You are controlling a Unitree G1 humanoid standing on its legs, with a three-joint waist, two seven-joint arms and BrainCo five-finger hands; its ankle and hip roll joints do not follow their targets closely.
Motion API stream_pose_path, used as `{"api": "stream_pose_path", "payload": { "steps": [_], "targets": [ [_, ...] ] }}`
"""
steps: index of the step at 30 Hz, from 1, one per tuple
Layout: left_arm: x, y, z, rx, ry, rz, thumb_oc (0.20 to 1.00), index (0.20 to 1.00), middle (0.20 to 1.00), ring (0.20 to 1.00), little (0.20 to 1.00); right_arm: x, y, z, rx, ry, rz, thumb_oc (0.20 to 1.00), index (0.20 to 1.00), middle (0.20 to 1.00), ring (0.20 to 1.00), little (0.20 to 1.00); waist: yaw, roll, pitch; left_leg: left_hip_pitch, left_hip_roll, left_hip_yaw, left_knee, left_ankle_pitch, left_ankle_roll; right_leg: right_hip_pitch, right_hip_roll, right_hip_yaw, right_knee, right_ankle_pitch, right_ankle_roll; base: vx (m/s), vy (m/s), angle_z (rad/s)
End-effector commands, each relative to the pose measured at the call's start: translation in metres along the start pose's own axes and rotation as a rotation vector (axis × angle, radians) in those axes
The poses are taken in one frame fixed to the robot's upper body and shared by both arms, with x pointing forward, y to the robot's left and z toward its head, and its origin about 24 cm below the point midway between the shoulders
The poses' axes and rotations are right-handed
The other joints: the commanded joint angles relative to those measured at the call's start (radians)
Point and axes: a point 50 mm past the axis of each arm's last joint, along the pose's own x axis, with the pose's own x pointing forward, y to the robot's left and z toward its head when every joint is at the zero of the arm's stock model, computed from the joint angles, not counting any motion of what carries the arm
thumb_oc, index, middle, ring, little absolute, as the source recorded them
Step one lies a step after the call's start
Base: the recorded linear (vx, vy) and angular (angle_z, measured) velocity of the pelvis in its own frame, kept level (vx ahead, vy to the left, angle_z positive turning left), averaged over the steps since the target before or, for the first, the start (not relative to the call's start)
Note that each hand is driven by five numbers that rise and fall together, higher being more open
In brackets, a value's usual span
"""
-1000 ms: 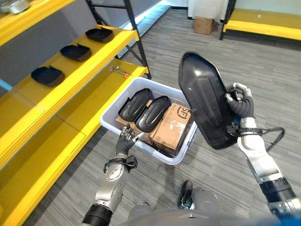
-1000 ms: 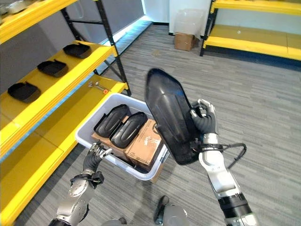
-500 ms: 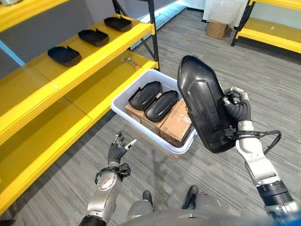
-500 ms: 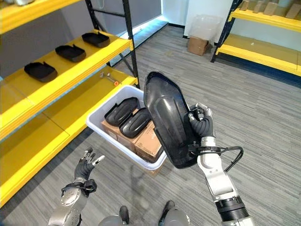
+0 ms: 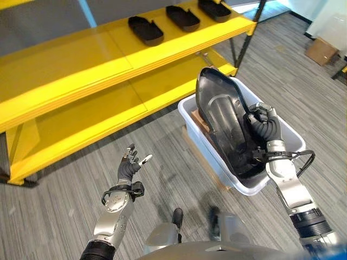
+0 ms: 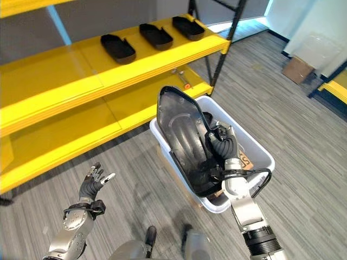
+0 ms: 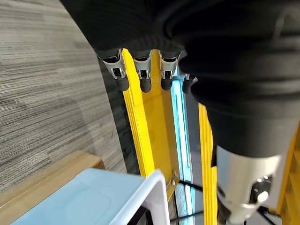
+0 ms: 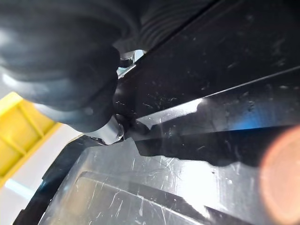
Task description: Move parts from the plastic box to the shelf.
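Observation:
My right hand (image 5: 264, 125) is shut on the edge of a large black moulded plastic part (image 5: 222, 127), holding it upright over the white plastic box (image 5: 290, 140) on the floor. The part's glossy surface (image 8: 197, 93) runs close past the right hand in the right wrist view. A cardboard carton (image 6: 244, 161) shows inside the box behind the part. My left hand (image 5: 129, 168) hangs open over the grey floor, left of the box, with nothing in it. Three smaller black parts (image 5: 145, 29) lie in a row on the yellow shelf (image 5: 97, 59).
The lower yellow shelf board (image 5: 108, 116) runs near floor level beside the box, with a small tool (image 6: 183, 80) on it. A black shelf upright (image 5: 245, 32) stands at the shelf's far end. A cardboard box (image 5: 320, 50) sits on the floor far right.
The whole picture has swung, so the camera moved. The shelf now lies across the top and the box sits under the held part. My right hand keeps its hold on the part.

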Motion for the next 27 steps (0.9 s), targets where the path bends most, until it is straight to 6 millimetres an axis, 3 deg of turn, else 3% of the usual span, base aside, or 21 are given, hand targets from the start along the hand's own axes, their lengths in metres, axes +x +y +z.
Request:
{"api": "stream_pose_path", "payload": {
  "steps": [1,4,7,10,12,13,15,16,18,19,20,21,23,24,26,27],
  "targets": [
    [0.000,-0.003,0.030,0.066,-0.145,-0.074,1.000,1.000,1.000,1.000,1.000,0.018,-0.014,0.036,0.087,-0.191,-0.080,0.200,0.200,0.200,0.200,0.200,-0.036,-0.044,-0.009,0.074,-0.062,0.113,-0.031,-0.069,-0.043,0.039,0.000,0.017,-0.139,0.129,0.041,0.23,-0.014,0.55],
    [-0.001,-0.003,0.028,0.065,-0.145,-0.074,1.000,1.000,1.000,1.000,1.000,0.019,-0.012,0.038,0.099,-0.196,-0.067,0.200,0.200,0.200,0.200,0.200,-0.043,-0.058,-0.008,0.129,-0.095,0.063,-0.030,-0.100,-0.040,0.019,0.023,0.021,-0.218,0.199,0.055,0.25,-0.037,0.53],
    [-0.005,-0.003,0.024,0.047,-0.134,-0.067,1.000,1.000,1.000,1.000,1.000,0.015,-0.011,0.036,0.099,-0.192,-0.045,0.200,0.200,0.200,0.200,0.200,-0.043,-0.054,-0.039,0.165,-0.097,0.055,-0.028,-0.125,-0.038,0.065,0.026,0.027,-0.220,0.197,0.031,0.25,-0.081,0.46],
    [-0.007,-0.005,0.021,0.013,-0.128,-0.053,1.000,1.000,1.000,1.000,1.000,0.015,-0.013,0.037,0.084,-0.200,-0.035,0.200,0.200,0.200,0.200,0.200,-0.045,-0.027,-0.065,0.195,-0.089,0.057,0.023,-0.159,-0.049,0.097,0.025,-0.015,-0.196,0.158,0.007,0.33,-0.082,0.17],
    [-0.009,-0.005,0.020,-0.014,-0.127,-0.045,1.000,1.000,1.000,1.000,1.000,0.014,-0.015,0.036,0.077,-0.198,-0.034,0.200,0.200,0.200,0.200,0.200,-0.048,-0.005,-0.077,0.185,-0.087,0.067,0.133,-0.126,-0.088,0.136,0.029,-0.039,-0.192,0.127,-0.013,0.22,-0.043,0.47],
    [-0.010,-0.007,0.019,-0.031,-0.125,-0.047,1.000,1.000,1.000,1.000,1.000,0.013,-0.016,0.035,0.078,-0.196,-0.036,0.200,0.200,0.200,0.200,0.200,-0.048,0.003,-0.071,0.135,-0.090,0.091,0.261,-0.060,-0.145,0.167,0.019,-0.053,-0.194,0.118,-0.019,0.20,-0.021,0.38],
    [-0.010,-0.008,0.019,-0.051,-0.126,-0.046,1.000,1.000,1.000,1.000,1.000,0.013,-0.018,0.036,0.085,-0.199,-0.041,0.200,0.200,0.200,0.200,0.200,-0.041,0.007,-0.045,0.034,-0.071,0.145,0.449,0.022,-0.243,0.218,0.001,-0.070,-0.201,0.102,-0.023,0.12,-0.063,0.32],
    [-0.010,-0.007,0.020,-0.059,-0.128,-0.046,1.000,1.000,1.000,1.000,1.000,0.013,-0.023,0.036,0.075,-0.199,-0.062,0.200,0.200,0.200,0.200,0.200,-0.025,-0.011,-0.020,-0.050,-0.048,0.206,0.586,0.068,-0.263,0.253,-0.020,-0.084,-0.203,0.084,-0.045,0.05,-0.106,0.38],
    [-0.010,-0.007,0.021,-0.059,-0.128,-0.047,1.000,1.000,1.000,1.000,1.000,0.013,-0.023,0.036,0.075,-0.199,-0.063,0.200,0.200,0.200,0.200,0.200,-0.024,-0.007,-0.019,-0.057,-0.044,0.207,0.598,0.062,-0.263,0.251,-0.016,-0.084,-0.201,0.084,-0.046,0.04,-0.077,0.37],
    [-0.011,-0.006,0.018,-0.063,-0.117,-0.036,1.000,1.000,1.000,1.000,1.000,0.011,-0.024,0.035,0.075,-0.194,-0.081,0.200,0.200,0.200,0.200,0.200,-0.009,-0.011,-0.010,-0.110,-0.028,0.241,0.618,0.047,-0.226,0.276,-0.015,-0.086,-0.202,0.061,-0.058,0.16,-0.103,0.39],
    [-0.012,-0.004,0.017,-0.064,-0.113,-0.024,1.000,1.000,1.000,1.000,1.000,0.008,-0.027,0.031,0.071,-0.174,-0.100,0.200,0.200,0.200,0.200,0.200,-0.007,-0.026,-0.011,-0.147,0.048,0.273,0.523,0.004,-0.170,0.298,-0.036,-0.100,-0.207,0.047,-0.054,0.17,-0.102,0.35],
    [-0.012,-0.004,0.017,-0.064,-0.112,-0.024,1.000,1.000,1.000,1.000,1.000,0.008,-0.027,0.031,0.071,-0.174,-0.100,0.200,0.200,0.200,0.200,0.200,-0.005,-0.026,-0.011,-0.143,0.048,0.275,0.521,0.002,-0.169,0.301,-0.036,-0.098,-0.207,0.045,-0.053,0.18,-0.028,0.27],
    [-0.013,-0.001,0.019,-0.050,-0.120,-0.011,1.000,1.000,1.000,1.000,1.000,0.007,-0.026,0.030,0.062,-0.170,-0.112,0.200,0.200,0.200,0.200,0.200,0.006,-0.042,-0.013,-0.125,0.109,0.260,0.297,-0.019,-0.147,0.317,-0.049,-0.094,-0.206,0.027,-0.039,0.17,0.025,0.22],
    [-0.013,0.000,0.021,-0.048,-0.128,-0.004,1.000,1.000,1.000,1.000,1.000,0.008,-0.026,0.029,0.059,-0.166,-0.116,0.200,0.200,0.200,0.200,0.200,0.010,-0.036,-0.015,-0.127,0.138,0.239,0.204,0.018,-0.155,0.318,-0.042,-0.089,-0.205,0.018,-0.036,0.18,0.061,0.10],
    [-0.012,0.000,0.022,-0.048,-0.136,0.007,1.000,1.000,1.000,1.000,1.000,0.010,-0.026,0.028,0.055,-0.164,-0.126,0.200,0.200,0.200,0.200,0.200,0.011,-0.024,-0.018,-0.133,0.251,0.239,-0.033,0.182,-0.202,0.341,-0.037,-0.083,-0.198,-0.020,-0.035,0.21,0.099,-0.01],
    [-0.012,0.000,0.021,-0.056,-0.131,0.011,1.000,1.000,1.000,1.000,1.000,0.010,-0.026,0.027,0.052,-0.158,-0.131,0.200,0.200,0.200,0.200,0.200,0.012,-0.022,-0.014,-0.123,0.284,0.248,-0.072,0.211,-0.210,0.348,-0.044,-0.080,-0.190,-0.025,-0.035,0.23,0.149,0.00]
  ]
}}
